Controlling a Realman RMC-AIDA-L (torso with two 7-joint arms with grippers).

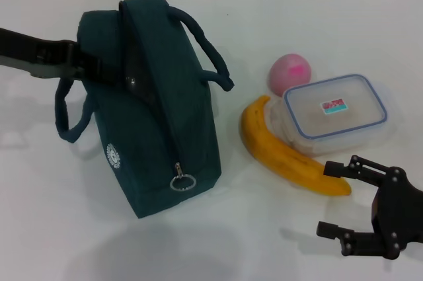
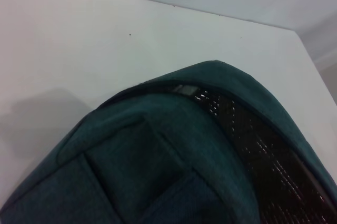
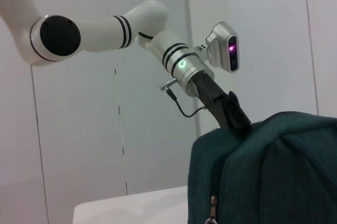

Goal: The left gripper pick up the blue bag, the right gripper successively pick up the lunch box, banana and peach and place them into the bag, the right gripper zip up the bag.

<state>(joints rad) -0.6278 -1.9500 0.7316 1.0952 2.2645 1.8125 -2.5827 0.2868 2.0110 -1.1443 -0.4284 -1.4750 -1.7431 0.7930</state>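
The left gripper [image 3: 234,116] is closing on the blue bag [image 1: 155,109] at its back top; how its fingers close is hidden. The bag stands upright, its zipper running toward the camera. Beside it lie the lunch box [image 1: 336,114], banana [image 1: 284,151] and peach [image 1: 289,72]. The right gripper [image 1: 347,205], fingers wide, should next reach the bag's zipper pull.

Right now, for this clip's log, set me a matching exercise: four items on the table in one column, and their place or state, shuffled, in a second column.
Things:
1. blue bag
2. banana
3. peach
4. right gripper

Places or states:
A. open, low over the table near the banana's tip
B. behind the lunch box, farthest back
C. standing upright, the left gripper at its top
D. lying along the lunch box's front side

Pairs: 1-C, 2-D, 3-B, 4-A
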